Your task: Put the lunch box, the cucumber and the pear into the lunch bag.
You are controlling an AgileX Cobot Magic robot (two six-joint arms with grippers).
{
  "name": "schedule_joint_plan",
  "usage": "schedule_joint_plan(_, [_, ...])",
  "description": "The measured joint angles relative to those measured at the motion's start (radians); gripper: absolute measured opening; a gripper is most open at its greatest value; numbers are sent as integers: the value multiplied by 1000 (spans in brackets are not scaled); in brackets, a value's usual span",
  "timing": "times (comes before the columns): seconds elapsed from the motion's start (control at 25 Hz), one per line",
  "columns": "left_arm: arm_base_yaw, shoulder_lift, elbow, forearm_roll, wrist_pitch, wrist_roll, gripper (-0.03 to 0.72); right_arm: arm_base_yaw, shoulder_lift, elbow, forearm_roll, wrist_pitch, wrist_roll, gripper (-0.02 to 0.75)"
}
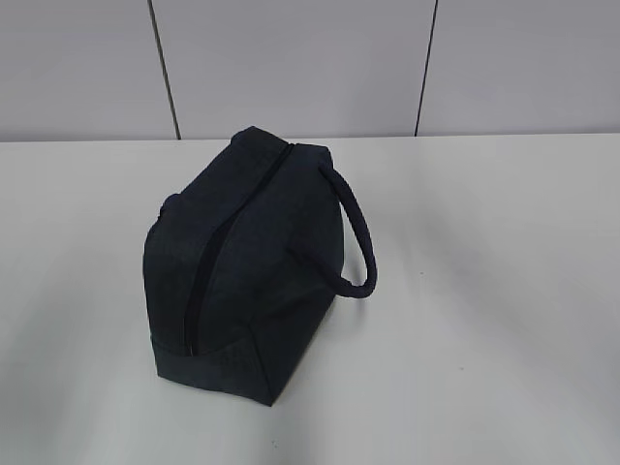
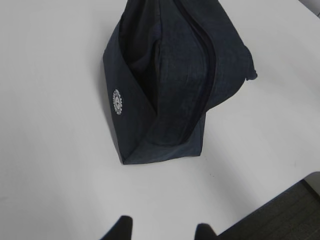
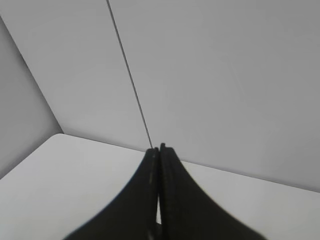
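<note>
The dark navy lunch bag (image 1: pixel 250 257) stands on the white table (image 1: pixel 484 291) left of centre, its top zipper closed and its loop handle (image 1: pixel 356 237) hanging off the right side. It also shows in the left wrist view (image 2: pixel 172 82), with a small white round logo on one end. My left gripper (image 2: pixel 162 227) is open and empty, fingertips apart over bare table, well short of the bag. My right gripper (image 3: pixel 157 152) is shut and empty, pointing at the back wall. The lunch box, cucumber and pear are out of view. Neither gripper shows in the exterior view.
Grey wall panels (image 1: pixel 310 68) stand behind the table's back edge. In the left wrist view the table's edge and dark floor (image 2: pixel 285 215) show at the lower right.
</note>
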Motion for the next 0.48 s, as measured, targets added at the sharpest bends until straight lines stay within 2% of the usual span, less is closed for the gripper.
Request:
schedule_joint_plan(0.12, [0,0,0,0,0,0,240,2,-2,2,19,-16,-52,0])
schedule_joint_plan(0.2, [0,0,0,0,0,0,240,9,-2,10,106,-24,-178,0])
schedule_joint_plan(0.28, [0,0,0,0,0,0,240,24,-2,14,231,-8,-343,0])
schedule_joint_plan(0.44, [0,0,0,0,0,0,240,67,-2,17,555,120,-762,0])
schedule_joint_plan(0.48, [0,0,0,0,0,0,240,74,-4,17,595,143,-856,0])
